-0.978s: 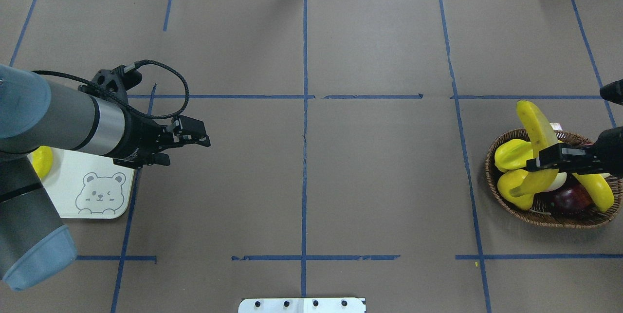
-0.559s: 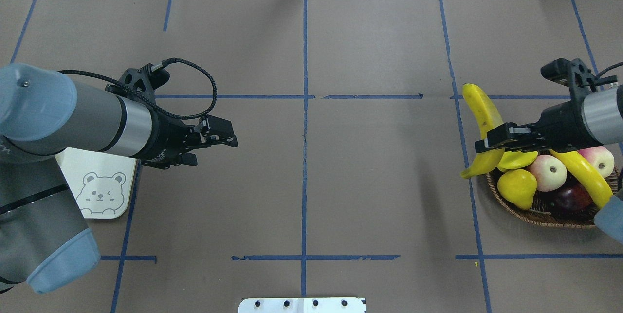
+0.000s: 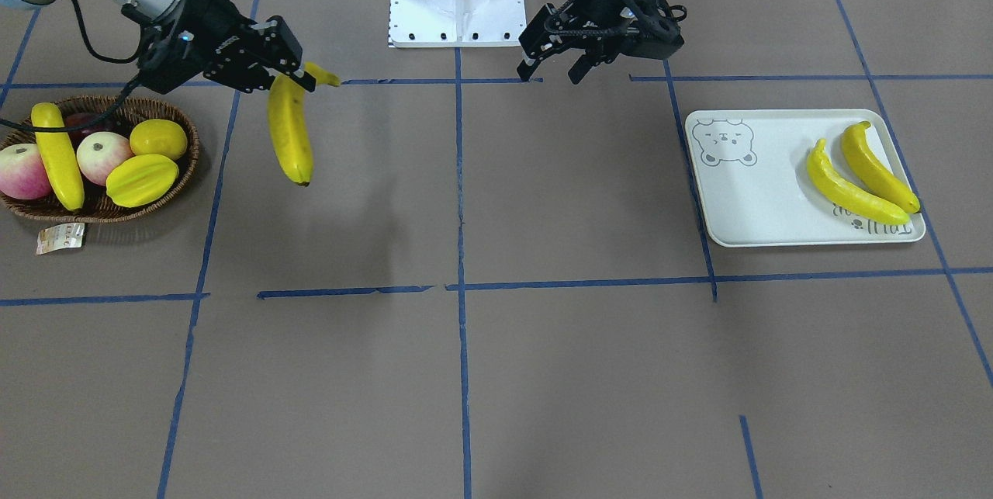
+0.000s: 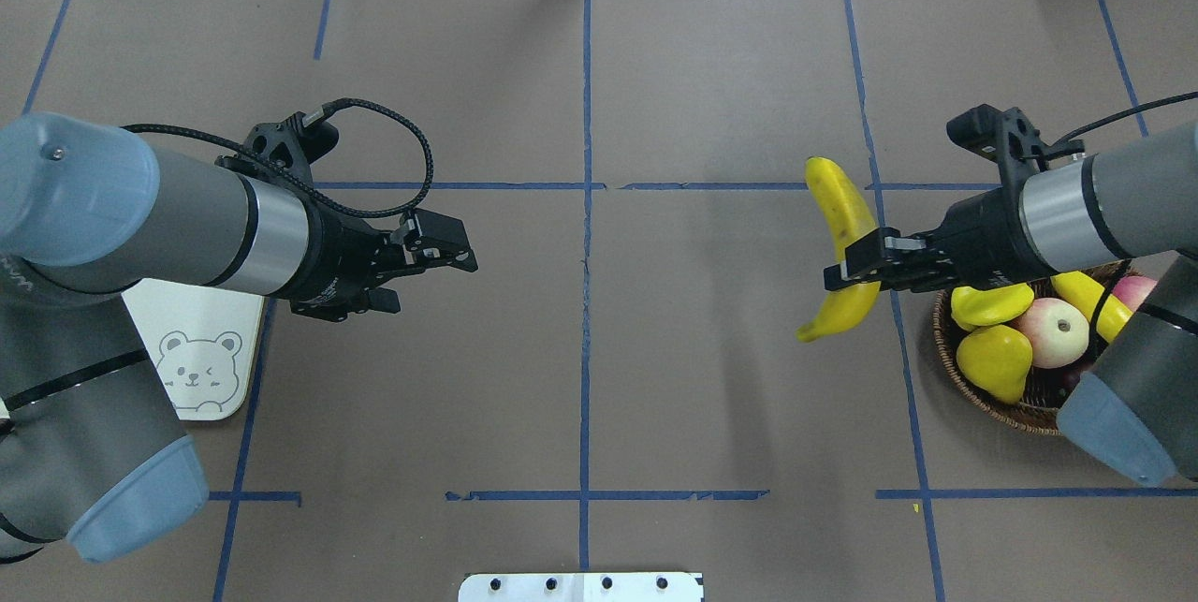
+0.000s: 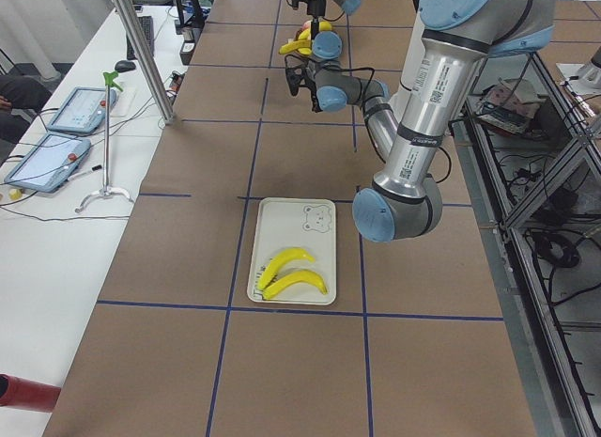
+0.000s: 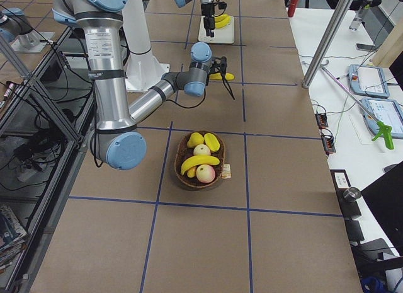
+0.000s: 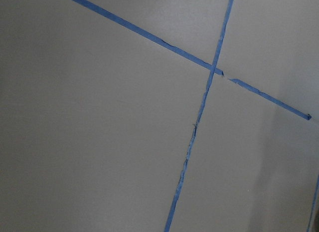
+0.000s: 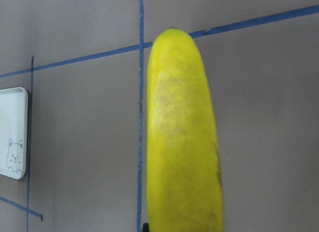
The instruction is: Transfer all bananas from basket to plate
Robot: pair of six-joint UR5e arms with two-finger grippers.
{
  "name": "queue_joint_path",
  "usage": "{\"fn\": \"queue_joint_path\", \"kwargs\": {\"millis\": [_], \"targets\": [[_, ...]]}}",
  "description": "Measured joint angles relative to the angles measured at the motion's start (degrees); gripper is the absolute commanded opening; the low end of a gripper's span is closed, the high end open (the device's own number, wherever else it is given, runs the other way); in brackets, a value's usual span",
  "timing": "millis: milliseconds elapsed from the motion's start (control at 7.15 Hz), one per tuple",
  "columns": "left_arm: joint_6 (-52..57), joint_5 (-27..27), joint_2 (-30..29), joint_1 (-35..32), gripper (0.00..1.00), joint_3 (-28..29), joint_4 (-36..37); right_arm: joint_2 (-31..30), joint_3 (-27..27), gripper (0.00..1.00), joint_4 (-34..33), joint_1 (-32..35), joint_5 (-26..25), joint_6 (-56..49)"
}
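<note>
- Nearest you: plate (image 3: 756,208), flat on the table (image 3: 543,367) on the left arm's side. Two bananas (image 3: 852,192) lie side by side on it, at the end away from the bear drawing (image 3: 721,142).
- Basket (image 3: 190,165) sits at the table's other end, with its paper tag (image 3: 60,237) beside it. One banana (image 3: 57,157) lies inside with apples (image 3: 101,156), a starfruit (image 3: 142,179) and a round yellow fruit (image 3: 158,138).
- Farther from you: right gripper (image 4: 850,268) clamped on the fourth banana (image 3: 289,130), in the air just outside the basket.
- Left gripper (image 3: 552,71): jaws apart, empty, above the table, apart from the plate.
</note>
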Motion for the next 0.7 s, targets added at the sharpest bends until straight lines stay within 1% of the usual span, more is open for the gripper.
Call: {"fn": "queue_joint_path", "kwargs": {"millis": [280,699], "targets": [[-1.2,0.0,-2.1,0.6,0.99,1.3,-1.1,3.9,-0.7,0.15,0.0,-5.2,-3.5,0.8],[-3.5,0.3,-3.7,1.2,0.99,3.4,-4.9,7.9,-0.9,0.16,0.1,-11.5,-10.2,2.6]]}}
